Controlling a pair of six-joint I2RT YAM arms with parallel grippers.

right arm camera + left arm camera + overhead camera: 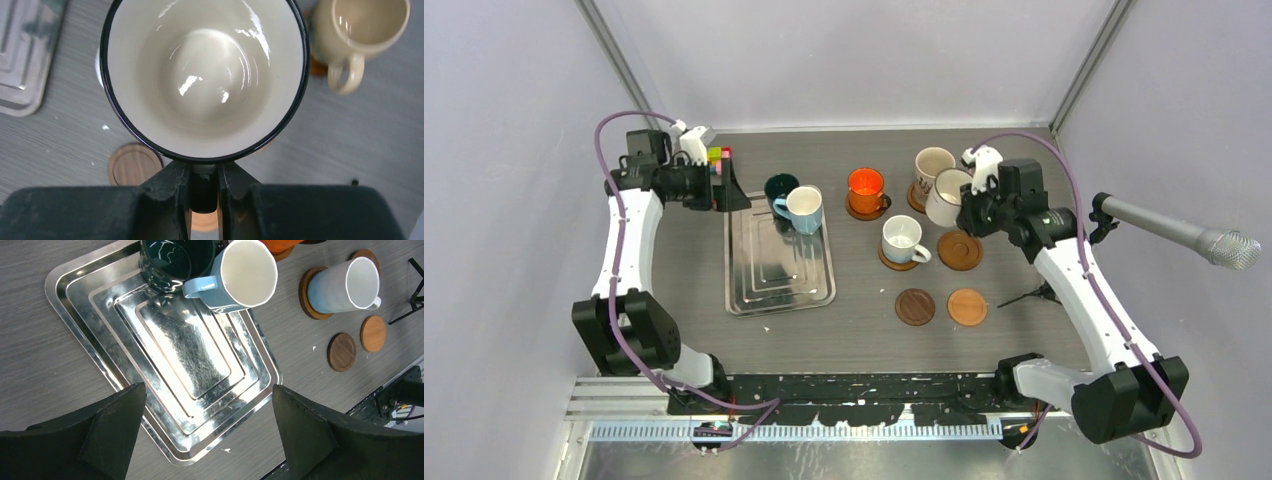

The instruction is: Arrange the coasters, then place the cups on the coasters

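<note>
Cup-placing step: the right jaws are clamped on the white mug [946,197], up off the bench near an empty coaster [960,250]. Next it needs lowering dead centre, I reckon. The left jaws are wide open over the tray [75,285].

A rectangular silver tray [779,285] lies flat on the left half of the grey wood-grain tabletop [864,335], its long sides running near to far. Its floor is stepped in nested rectangles and mirror-bright at the centre [192,357]. One rounded corner shows in the right wrist view [20,55]. A white speck [225,450] lies just beside the tray's rim. A grey microphone [1174,228] reaches in from the right. A small, black, thin-legged item [1027,296] sits near the right edge; its type cannot be told.
</note>
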